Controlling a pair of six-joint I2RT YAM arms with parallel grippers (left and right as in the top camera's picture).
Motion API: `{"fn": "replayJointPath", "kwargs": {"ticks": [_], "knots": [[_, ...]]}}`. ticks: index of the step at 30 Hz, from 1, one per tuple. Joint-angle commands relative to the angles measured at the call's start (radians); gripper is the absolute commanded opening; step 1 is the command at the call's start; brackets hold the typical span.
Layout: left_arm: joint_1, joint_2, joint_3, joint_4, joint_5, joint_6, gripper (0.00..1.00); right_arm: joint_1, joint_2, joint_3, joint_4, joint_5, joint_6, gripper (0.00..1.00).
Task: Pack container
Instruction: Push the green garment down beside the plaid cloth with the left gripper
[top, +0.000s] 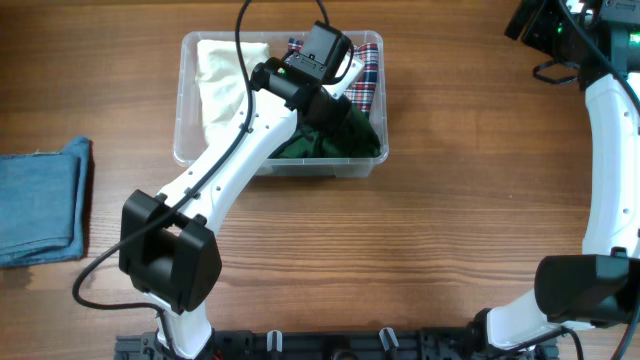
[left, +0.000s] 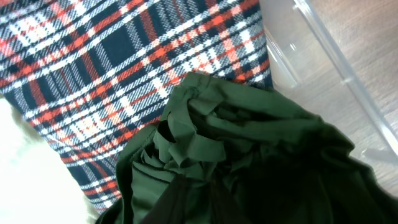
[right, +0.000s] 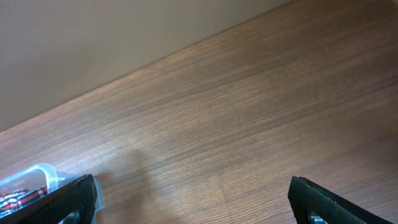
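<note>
Container (top: 183, 100) sits at far centre of bench (top: 420, 260), green cloth (left: 249, 137) heaped over plaid (left: 124, 81) inside. Left fingers down at green cloth, nearly shut. Right fingers (right: 68, 199) wide apart, off over bare bench. Risk: bunched green cloth snags left fingers on pullout and drags over rim.
</note>
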Motion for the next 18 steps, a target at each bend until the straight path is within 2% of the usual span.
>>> {"fn": "replayJointPath", "kwargs": {"ticks": [1, 7, 11, 18], "knots": [[-0.014, -0.005, 0.014, -0.005, 0.004, -0.161, 0.11, 0.0, 0.003, -0.004, 0.003, 0.014, 0.014, 1.0], [-0.064, -0.007, 0.105, -0.115, 0.02, -0.262, 0.05, 0.0, 0.003, -0.004, 0.003, 0.014, 0.014, 1.0], [-0.114, -0.008, 0.146, -0.179, 0.027, -0.28, 0.04, 0.0, 0.003, -0.004, 0.003, 0.014, 0.014, 0.99], [-0.16, 0.006, 0.147, -0.196, 0.025, -0.309, 0.04, 0.0, 0.003, -0.004, 0.003, 0.014, 0.015, 0.99]]}}
